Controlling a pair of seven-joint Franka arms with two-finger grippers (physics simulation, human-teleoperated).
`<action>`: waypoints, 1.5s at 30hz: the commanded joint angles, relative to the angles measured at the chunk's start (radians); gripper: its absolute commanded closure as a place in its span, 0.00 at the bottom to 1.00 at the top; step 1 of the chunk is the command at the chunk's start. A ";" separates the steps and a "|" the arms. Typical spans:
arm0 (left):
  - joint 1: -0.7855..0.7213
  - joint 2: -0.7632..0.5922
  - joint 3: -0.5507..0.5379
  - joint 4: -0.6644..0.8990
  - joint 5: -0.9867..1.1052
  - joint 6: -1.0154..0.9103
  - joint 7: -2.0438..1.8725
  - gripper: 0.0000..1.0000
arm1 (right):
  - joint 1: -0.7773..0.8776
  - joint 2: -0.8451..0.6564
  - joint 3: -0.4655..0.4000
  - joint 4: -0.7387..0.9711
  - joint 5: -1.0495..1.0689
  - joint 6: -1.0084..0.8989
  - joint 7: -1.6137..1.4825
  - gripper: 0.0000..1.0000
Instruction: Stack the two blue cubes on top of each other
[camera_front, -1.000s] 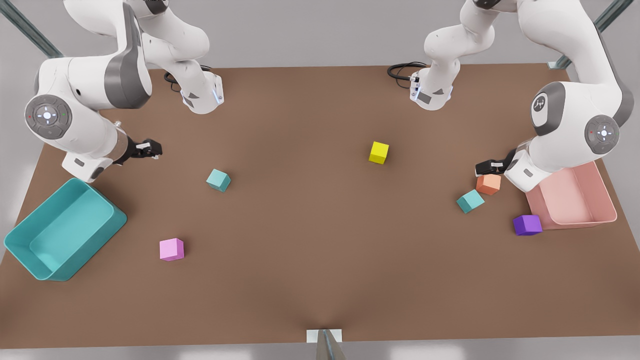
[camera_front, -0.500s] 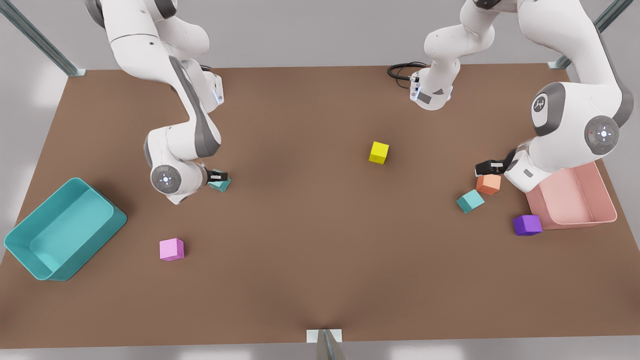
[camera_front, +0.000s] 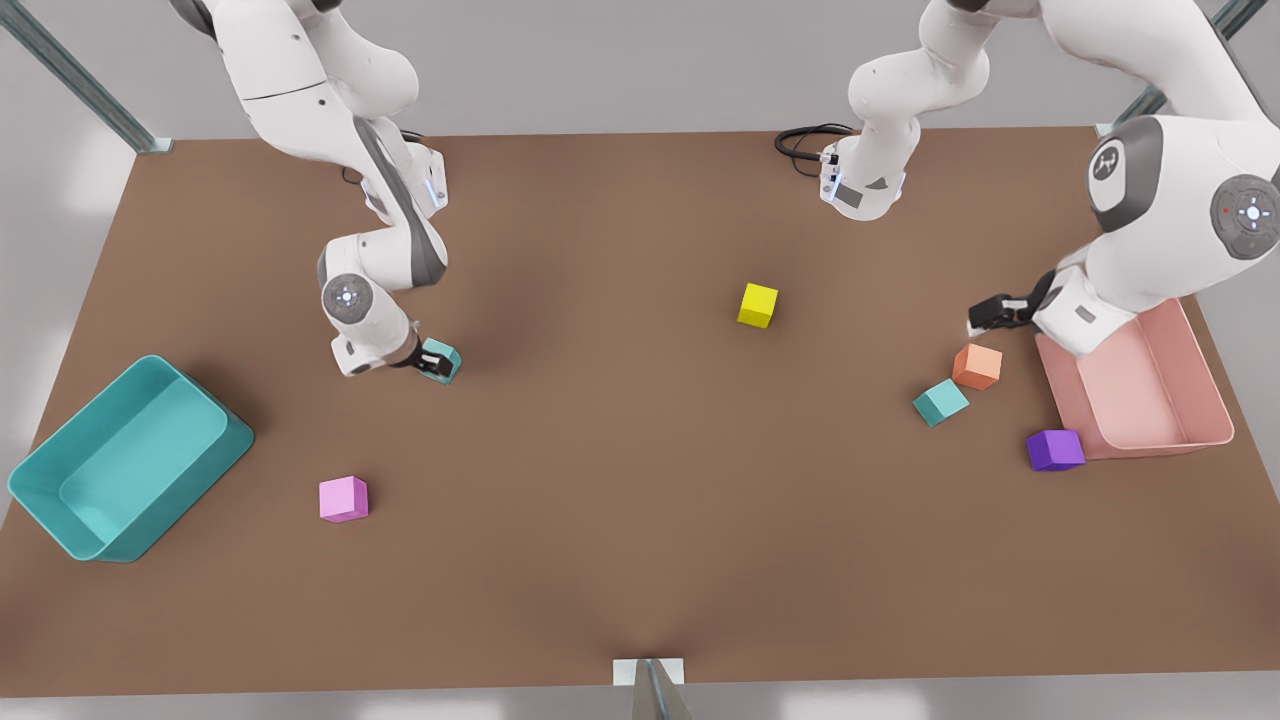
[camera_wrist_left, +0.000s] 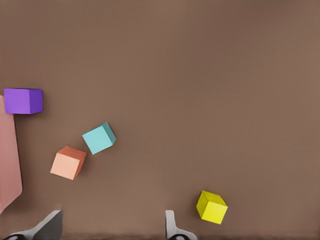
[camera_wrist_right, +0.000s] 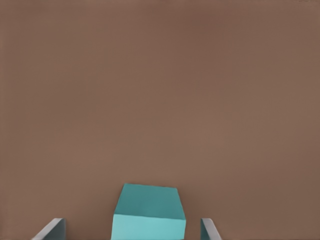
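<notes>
Right tool (camera_front: 431, 362) has dropped, open, astride one blue cube (camera_wrist_right: 148, 212); centre it before closing. Left tool (camera_front: 985, 315), open, waits near the other blue cube (camera_front: 940, 402).

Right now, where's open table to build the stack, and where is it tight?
Open: the table between the yellow cube and pink cube. Tight: around the second teal cube, with the orange cube, purple cube and pink bin close by.
</notes>
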 joint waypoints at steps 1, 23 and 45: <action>-0.008 -0.003 -0.004 0.003 0.001 -0.137 0.000 0.00 | 0.000 -0.005 0.000 -0.011 0.001 0.154 0.203 0.00; -0.002 0.020 -0.003 -0.008 0.003 -0.168 0.021 0.00 | 0.007 0.014 0.009 -0.123 -0.001 0.109 0.188 0.00; -0.005 0.020 -0.003 -0.008 0.003 -0.171 0.020 0.00 | 0.010 0.092 0.060 0.009 0.151 -0.029 0.076 0.36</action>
